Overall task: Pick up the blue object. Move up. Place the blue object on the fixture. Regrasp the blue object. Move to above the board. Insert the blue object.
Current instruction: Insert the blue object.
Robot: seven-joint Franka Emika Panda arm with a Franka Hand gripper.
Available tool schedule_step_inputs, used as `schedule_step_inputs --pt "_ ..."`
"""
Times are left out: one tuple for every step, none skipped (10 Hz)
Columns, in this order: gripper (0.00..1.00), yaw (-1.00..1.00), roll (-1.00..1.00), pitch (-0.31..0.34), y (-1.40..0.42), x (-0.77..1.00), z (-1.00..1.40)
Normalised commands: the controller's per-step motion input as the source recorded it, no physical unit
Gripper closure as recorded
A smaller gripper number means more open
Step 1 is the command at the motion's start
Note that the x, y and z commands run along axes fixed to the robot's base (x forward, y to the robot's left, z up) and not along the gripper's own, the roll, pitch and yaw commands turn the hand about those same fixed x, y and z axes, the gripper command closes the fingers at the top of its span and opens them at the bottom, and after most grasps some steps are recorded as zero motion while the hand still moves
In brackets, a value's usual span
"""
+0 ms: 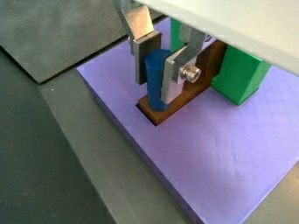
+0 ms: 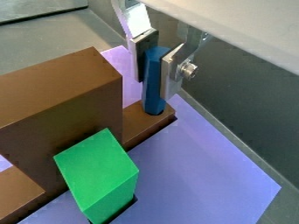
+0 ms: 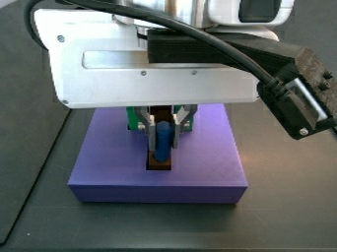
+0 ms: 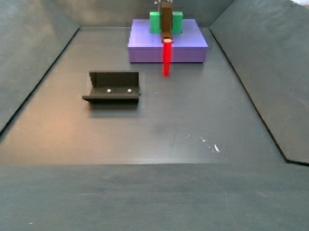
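Nearest me in a side view, the fixture [image 4: 112, 87] sits bare at middle left. Farther back, at upper centre, my gripper [image 1: 158, 66] clasps the blue peg [image 1: 155, 80] upright over the board [image 1: 222, 149], its tip at the brown strip [image 2: 140, 131]. I judge insertion underway: I press straight down, keep it vertical, then release.

Dark floor with the fixture and the board

At 12 o'clock, close to the far wall, the board [image 4: 191, 50], a lavender-blue slab; at its middle green blocks [image 4: 167, 22]; from the slab's middle toward 6 o'clock, a red peg [image 4: 167, 56] reaching past the near edge. At 10 o'clock from the floor's centre, the fixture [image 4: 112, 87], dark and low, well apart from the board, at its 7 o'clock
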Motion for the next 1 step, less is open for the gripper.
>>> schedule_step_inputs --pt "1.00 0.00 0.00 0.000 0.00 0.00 0.00"
